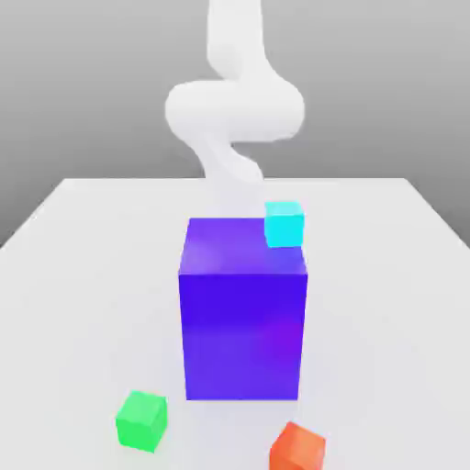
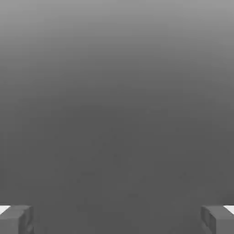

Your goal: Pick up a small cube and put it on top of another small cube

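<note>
Tool (image 2: 117, 219) spread wide, nothing between fingers (image 2: 16, 220).

The white arm (image 1: 234, 106) rose at the far side of the scene, behind the middle of the table; its upper link came down from above, swelled into a thick rounded joint lying crosswise, then narrowed and curved downward; its lower end was hidden. In the hand view the gripper (image 2: 117, 219) stood wide open; its two grey fingertips (image 2: 16, 219) sat well apart at opposite edges, with nothing held between them.
</note>
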